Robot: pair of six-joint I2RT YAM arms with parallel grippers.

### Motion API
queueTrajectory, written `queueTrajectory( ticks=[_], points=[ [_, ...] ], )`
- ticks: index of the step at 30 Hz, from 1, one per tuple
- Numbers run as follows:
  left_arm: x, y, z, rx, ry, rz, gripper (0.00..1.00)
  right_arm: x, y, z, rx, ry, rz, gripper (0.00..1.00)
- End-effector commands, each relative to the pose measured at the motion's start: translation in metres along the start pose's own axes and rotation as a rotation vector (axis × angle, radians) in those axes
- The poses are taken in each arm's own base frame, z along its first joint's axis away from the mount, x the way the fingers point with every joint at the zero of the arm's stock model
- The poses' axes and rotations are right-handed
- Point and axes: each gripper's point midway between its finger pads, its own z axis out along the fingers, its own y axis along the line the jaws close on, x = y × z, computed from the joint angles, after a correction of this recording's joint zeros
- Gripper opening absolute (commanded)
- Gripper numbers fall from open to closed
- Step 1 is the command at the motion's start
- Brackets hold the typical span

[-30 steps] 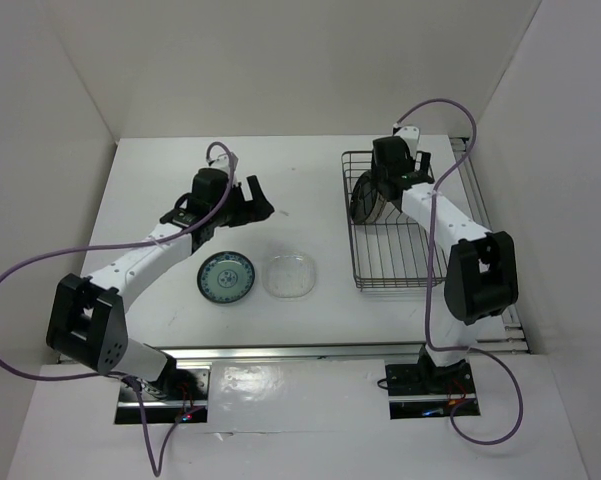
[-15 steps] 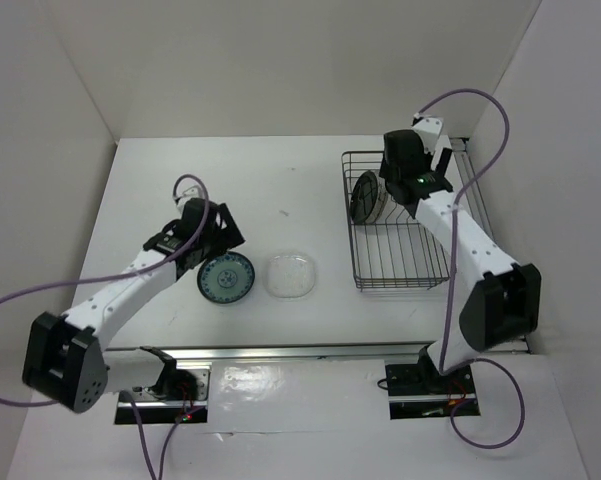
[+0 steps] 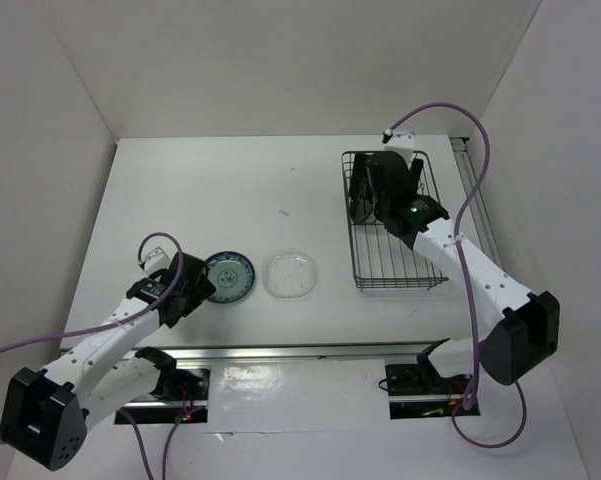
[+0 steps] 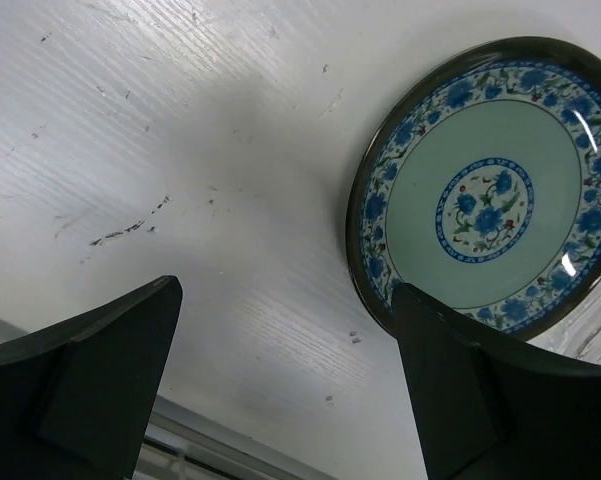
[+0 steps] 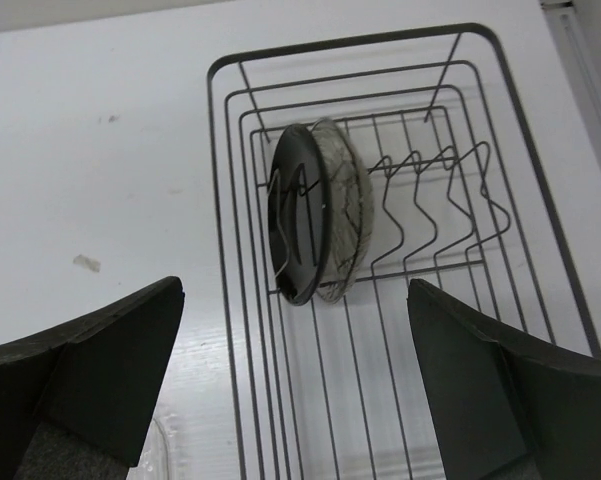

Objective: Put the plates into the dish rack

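Top external: left gripper point(image 3: 185, 290) low over table point(image 3: 180, 180), just left of blue-green patterned plate point(image 3: 228, 277); jaws spread, nothing held. Left wrist: same plate flat on table, rim close to one jaw, contact can't tell. Clear rounded-square plate point(image 3: 291, 275) flat on table, just right of patterned one, apart. Right gripper point(image 3: 385, 190) above dish rack point(image 5: 360, 380), jaws wide, empty. Right wrist: glossy black plate point(image 5: 298, 225) and clear speckled plate point(image 5: 345, 215) upright in rack dividers, side by side.
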Motion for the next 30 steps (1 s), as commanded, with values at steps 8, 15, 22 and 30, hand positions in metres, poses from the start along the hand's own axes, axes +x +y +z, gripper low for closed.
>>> queueTrajectory(
  ticks=[8, 15, 22, 30],
  points=[
    [0.009, -0.013, 0.034, -0.063, 0.03, -0.01, 0.97, -0.01, 0.034, -0.011, -0.082, -0.052, -0.022, 1.0],
    [0.006, -0.018, 0.047, -0.093, 0.017, -0.02, 0.96, -0.017, 0.033, -0.019, -0.093, -0.085, -0.002, 1.0],
    [-0.002, -0.027, 0.048, -0.073, 0.004, -0.029, 0.92, -0.016, 0.035, -0.018, -0.1, -0.075, -0.017, 1.0],
    [0.007, -0.025, 0.058, -0.119, 0.058, -0.001, 0.61, -0.02, 0.035, -0.025, -0.129, -0.098, 0.004, 1.0]
  ],
)
